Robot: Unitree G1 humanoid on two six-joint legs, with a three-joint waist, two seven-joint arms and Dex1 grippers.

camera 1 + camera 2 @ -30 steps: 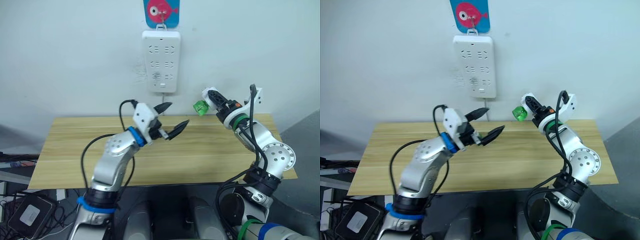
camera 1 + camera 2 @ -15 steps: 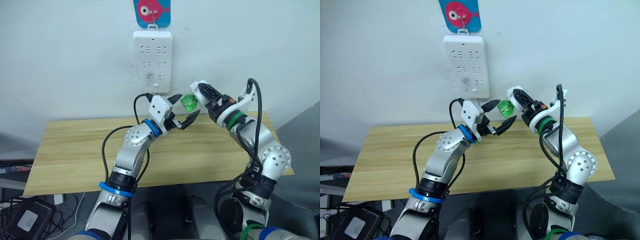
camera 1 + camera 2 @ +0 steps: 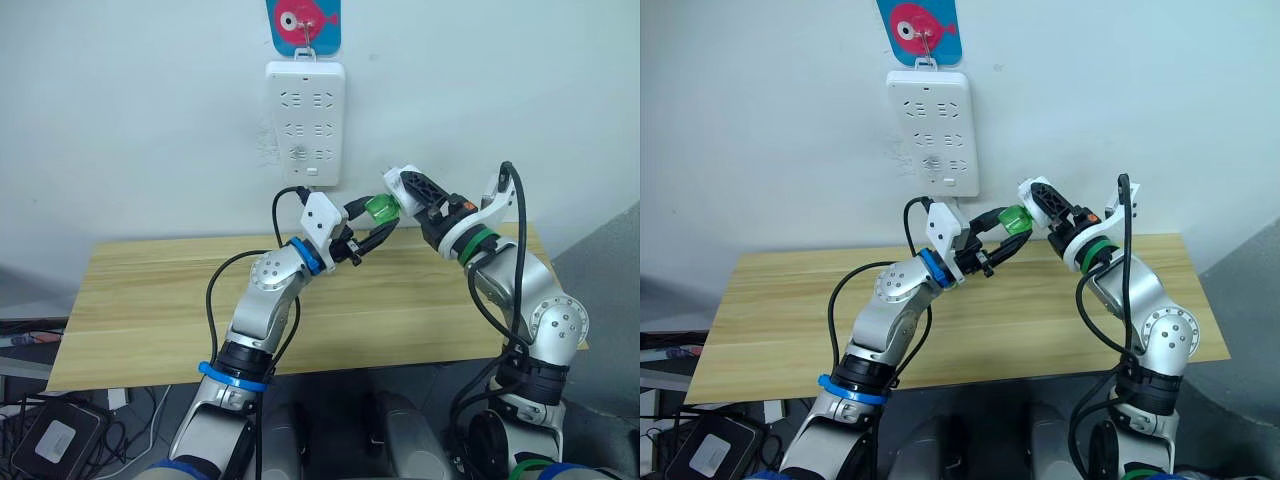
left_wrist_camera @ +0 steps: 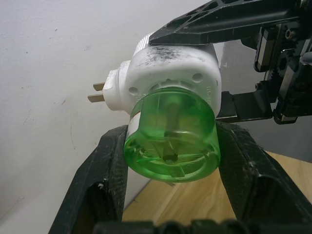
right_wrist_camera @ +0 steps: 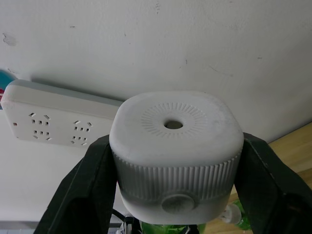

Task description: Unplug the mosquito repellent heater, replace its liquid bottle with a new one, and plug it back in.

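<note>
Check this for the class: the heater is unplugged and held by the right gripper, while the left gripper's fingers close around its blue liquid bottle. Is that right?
One detail is wrong: the liquid bottle is green, not blue, as the left wrist view shows. The rest holds: the heater is unplugged and held by the right gripper, and the left gripper has its fingers around the bottle.

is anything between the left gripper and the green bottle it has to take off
Nothing visible. The left gripper already has its fingers on either side of the green bottle, which still sits in the heater held by the right gripper.
</note>
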